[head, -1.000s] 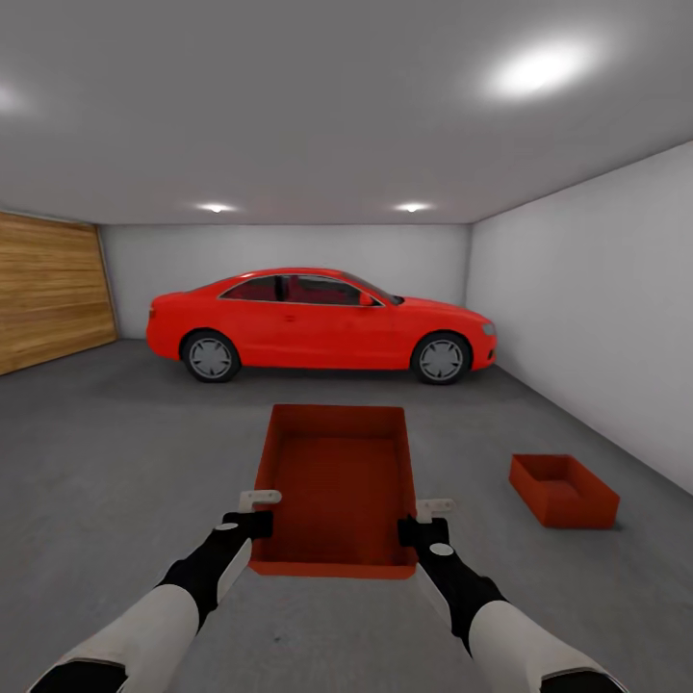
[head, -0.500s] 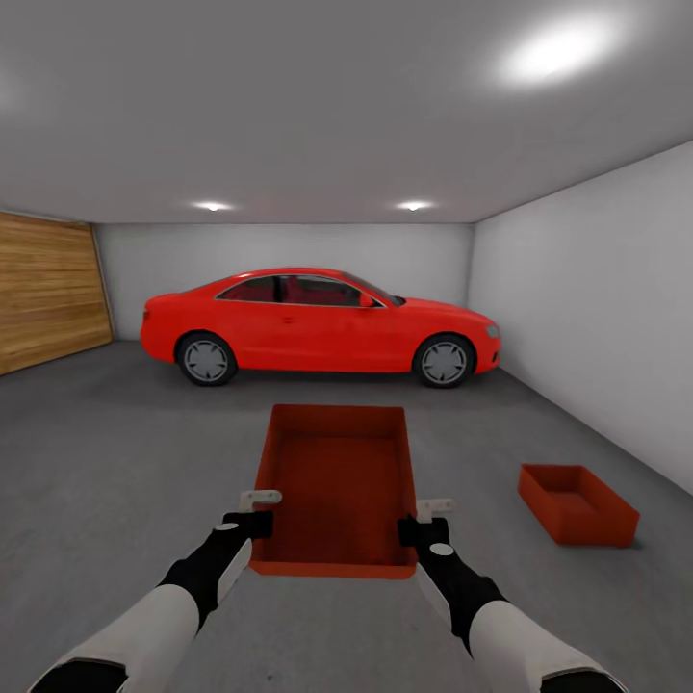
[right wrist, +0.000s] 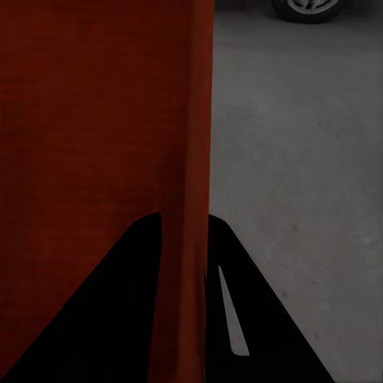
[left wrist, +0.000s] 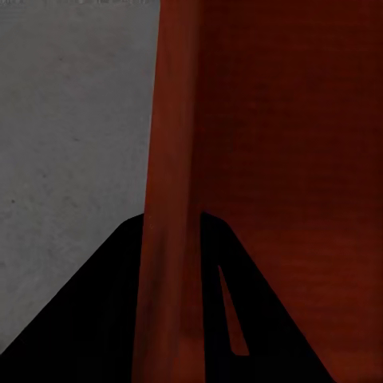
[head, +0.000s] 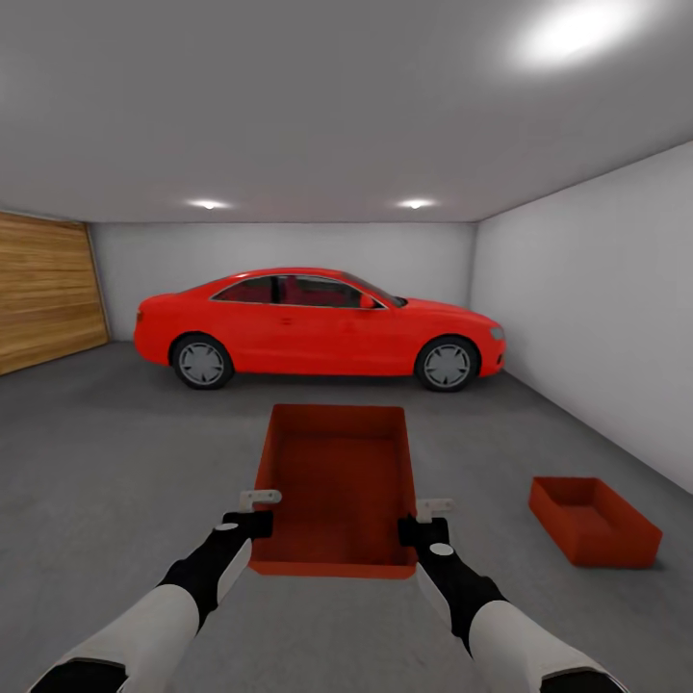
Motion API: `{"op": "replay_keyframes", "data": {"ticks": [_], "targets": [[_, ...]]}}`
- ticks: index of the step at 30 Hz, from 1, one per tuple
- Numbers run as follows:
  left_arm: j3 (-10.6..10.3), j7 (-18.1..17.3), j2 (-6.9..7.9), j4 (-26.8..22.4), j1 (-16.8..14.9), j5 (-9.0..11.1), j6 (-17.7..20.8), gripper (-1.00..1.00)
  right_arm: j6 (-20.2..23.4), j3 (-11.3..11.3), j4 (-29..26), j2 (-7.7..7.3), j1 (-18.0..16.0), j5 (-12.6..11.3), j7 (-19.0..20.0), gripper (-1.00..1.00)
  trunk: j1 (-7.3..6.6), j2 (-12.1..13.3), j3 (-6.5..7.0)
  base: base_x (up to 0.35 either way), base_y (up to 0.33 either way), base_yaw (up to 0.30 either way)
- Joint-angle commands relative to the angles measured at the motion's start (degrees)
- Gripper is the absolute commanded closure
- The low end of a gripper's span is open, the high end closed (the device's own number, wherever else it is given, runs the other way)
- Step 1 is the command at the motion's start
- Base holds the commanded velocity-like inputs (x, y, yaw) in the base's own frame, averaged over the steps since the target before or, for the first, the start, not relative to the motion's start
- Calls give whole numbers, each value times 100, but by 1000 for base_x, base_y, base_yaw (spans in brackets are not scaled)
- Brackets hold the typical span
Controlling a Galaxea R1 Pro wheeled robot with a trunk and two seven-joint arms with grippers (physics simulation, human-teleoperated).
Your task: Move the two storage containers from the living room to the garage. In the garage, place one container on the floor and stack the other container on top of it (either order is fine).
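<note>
The carried orange-red open rectangular storage container [head: 335, 491] hangs in front of the robot above the dark grey concrete floor [head: 115, 462]. The left gripper [head: 252, 512] and right gripper [head: 423, 518] each pinch one thin side wall near its near corner. It looks light and stiff, though thin walls may flex, so a two-sided hold suits it. The second orange-red container [head: 594, 521] sits on the floor to the right, near the pale grey wall [head: 597, 298]. The red car [head: 318, 327] stands far ahead; nothing blocks the way.
</note>
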Motion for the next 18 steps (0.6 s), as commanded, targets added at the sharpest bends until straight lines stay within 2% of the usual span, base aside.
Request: {"op": "replay_keyframes", "data": {"ticks": [1, 18], "targets": [[236, 225, 65, -36, -6, -84, 28, 100, -14, -90, 18, -88, -3, -25, -69, 100, 4, -5, -7, 321, 0, 0], [237, 224, 65, -36, -6, -82, 28, 100, -13, -90, 16, -88, -4, -25, -69, 100, 4, -5, -7, 321, 0, 0]]}}
